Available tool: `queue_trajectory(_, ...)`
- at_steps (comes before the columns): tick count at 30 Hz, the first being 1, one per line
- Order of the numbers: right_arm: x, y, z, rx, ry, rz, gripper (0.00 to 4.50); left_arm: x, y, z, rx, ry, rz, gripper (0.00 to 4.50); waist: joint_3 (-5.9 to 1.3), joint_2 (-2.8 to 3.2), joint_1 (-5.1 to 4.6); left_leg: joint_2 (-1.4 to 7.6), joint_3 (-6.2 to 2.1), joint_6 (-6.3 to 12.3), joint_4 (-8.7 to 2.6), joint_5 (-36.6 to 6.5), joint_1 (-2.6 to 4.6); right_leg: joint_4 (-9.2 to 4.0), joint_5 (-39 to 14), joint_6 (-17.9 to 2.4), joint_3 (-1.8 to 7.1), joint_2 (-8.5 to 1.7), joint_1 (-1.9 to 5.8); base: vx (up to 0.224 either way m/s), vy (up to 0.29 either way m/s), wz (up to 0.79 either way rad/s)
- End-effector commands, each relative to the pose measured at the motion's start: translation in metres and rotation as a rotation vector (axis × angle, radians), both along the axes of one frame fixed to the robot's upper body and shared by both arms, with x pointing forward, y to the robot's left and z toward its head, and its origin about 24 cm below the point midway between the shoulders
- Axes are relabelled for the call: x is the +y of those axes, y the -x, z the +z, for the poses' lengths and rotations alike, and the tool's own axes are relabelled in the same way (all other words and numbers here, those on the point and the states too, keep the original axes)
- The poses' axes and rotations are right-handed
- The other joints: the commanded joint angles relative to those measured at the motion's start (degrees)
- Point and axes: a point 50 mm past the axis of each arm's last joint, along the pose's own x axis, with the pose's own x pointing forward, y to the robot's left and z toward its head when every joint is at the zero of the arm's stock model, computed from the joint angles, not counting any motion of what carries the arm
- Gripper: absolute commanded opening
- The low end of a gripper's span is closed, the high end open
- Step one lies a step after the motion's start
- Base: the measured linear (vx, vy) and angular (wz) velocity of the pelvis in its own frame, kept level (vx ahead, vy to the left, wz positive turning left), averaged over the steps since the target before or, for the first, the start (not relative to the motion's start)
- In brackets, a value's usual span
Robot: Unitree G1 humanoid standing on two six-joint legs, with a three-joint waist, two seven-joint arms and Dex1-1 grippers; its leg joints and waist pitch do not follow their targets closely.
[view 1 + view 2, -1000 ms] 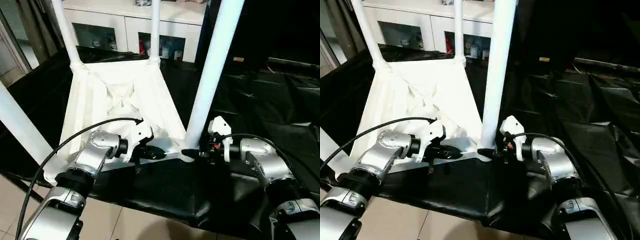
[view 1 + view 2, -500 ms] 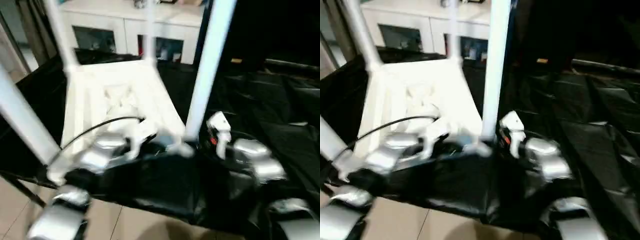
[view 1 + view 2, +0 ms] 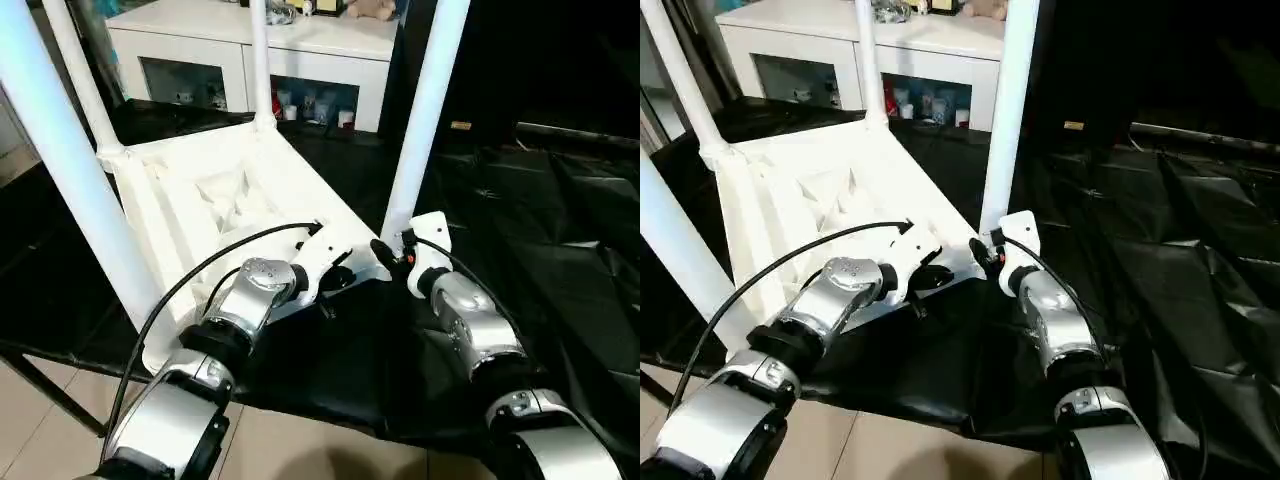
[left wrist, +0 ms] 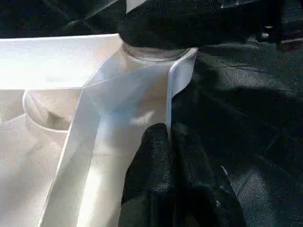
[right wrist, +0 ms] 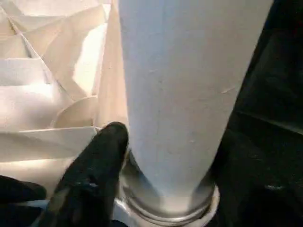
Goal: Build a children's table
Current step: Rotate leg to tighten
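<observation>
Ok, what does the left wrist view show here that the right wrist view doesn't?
Left wrist view: the left gripper pinching the tabletop rim near a corner, with black cloth beyond. Right wrist view: the near right leg up close, seated in its round socket. Both: the tabletop's ribbed white underside.

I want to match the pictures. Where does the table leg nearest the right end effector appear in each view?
Left eye view: leg, rising right of centre.
Right eye view: same leg, just right of centre.
Left wrist view: its base seated in the corner socket.
Right wrist view: leg, close up.
Shared landmark: the tabletop.
</observation>
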Motion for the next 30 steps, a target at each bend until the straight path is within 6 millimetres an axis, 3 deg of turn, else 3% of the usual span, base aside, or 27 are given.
queue_trajectory(1, 0.023, 0.005, -0.001, 0.017, -0.053, 0.140, 3.23, -0.009, 0.002, -0.002, 0.001, -0.010, -0.026, 0.00, -2.96, -0.08, 0.00, 0.69, -0.24, 2.10, -4.03, -21.2, 0.31, -5.38, -26.9, -7.3, 1.68, -2.60, 2.02, 0.000, 0.000, 0.00)
queue_trajectory(4, 0.011, 0.004, 0.006, 0.006, -0.060, 0.228, 3.37, -0.002, 0.004, 0.001, -0.001, 0.022, -0.086, 0.00, -3.14, -0.15, 0.27, 0.84, -0.17, 2.73, -4.01, -19.5, 0.07, -4.91, -23.4, -8.7, 1.88, -2.73, 2.38, 0.000, 0.000, 0.00)
queue_trajectory(6, 0.001, 0.007, 0.009, 0.009, -0.043, 0.329, 3.43, 0.004, 0.007, 0.002, 0.010, 0.032, -0.143, 0.00, -3.30, -0.15, 0.25, 0.99, -0.14, 3.29, -3.96, -17.2, -0.51, -4.16, -18.6, -10.4, 2.05, -2.69, 2.83, 0.000, 0.000, 0.00)
queue_trajectory(10, -0.019, 0.011, 0.017, -0.005, 0.002, 0.446, 3.43, 0.019, 0.013, 0.002, 0.047, 0.045, -0.211, 0.00, -3.72, -0.01, 0.50, 1.21, 0.23, 4.98, -3.34, -11.8, -0.45, -3.05, -9.7, -14.0, 2.22, -2.83, 3.00, 0.029, -0.004, 0.01)
queue_trajectory(11, -0.029, 0.013, 0.021, -0.007, 0.021, 0.511, 3.43, 0.027, 0.018, 0.002, 0.068, 0.059, -0.273, 0.00, -3.90, -0.02, 0.69, 1.19, 0.21, 5.50, -3.20, -9.9, -0.59, -2.50, -6.4, -15.0, 2.14, -2.76, 3.33, 0.061, -0.009, 0.01)
queue_trajectory(14, -0.036, 0.017, 0.024, 0.002, 0.035, 0.571, 3.43, 0.033, 0.024, 0.004, 0.090, 0.087, -0.341, 0.00, -3.92, 0.16, 1.24, 1.46, 0.54, 7.08, -2.93, -7.7, -0.44, -1.78, -0.9, -17.3, 2.06, -2.59, 3.36, 0.017, -0.002, 0.00)
queue_trajectory(18, -0.045, 0.026, 0.024, 0.063, 0.060, 0.693, 3.43, 0.046, 0.030, 0.007, 0.136, 0.113, -0.391, 0.00, -3.65, 0.38, 1.78, 1.73, 0.68, 7.01, -3.08, -9.5, -0.01, -1.96, -3.0, -17.5, 2.06, -2.49, 3.03, 0.000, 0.000, 0.00)
queue_trajectory(22, -0.047, 0.029, 0.023, 0.087, 0.078, 0.739, 3.25, 0.051, 0.031, 0.007, 0.141, 0.112, -0.378, 0.00, -3.35, 0.35, 2.39, 1.79, 0.70, 3.99, -3.48, -12.9, 0.28, -2.65, -9.8, -15.4, 2.21, -2.76, 2.81, 0.000, 0.000, 0.00)
queue_trajectory(24, -0.046, 0.033, 0.020, 0.100, 0.095, 0.773, 3.06, 0.053, 0.031, 0.007, 0.141, 0.113, -0.375, 0.00, -3.33, 0.17, 2.30, 1.60, 0.65, 3.17, -3.55, -13.4, 0.05, -2.76, -11.7, -14.3, 2.23, -2.74, 2.97, 0.000, 0.000, 0.00)
queue_trajectory(30, -0.045, 0.037, 0.016, 0.120, 0.108, 0.801, 2.61, 0.054, 0.031, 0.007, 0.139, 0.111, -0.369, 0.00, -3.53, 0.15, 2.31, 1.53, 0.67, 3.89, -3.33, -10.8, -0.07, -2.52, -9.1, -14.4, 2.28, -2.70, 2.99, 0.000, 0.000, 0.00)
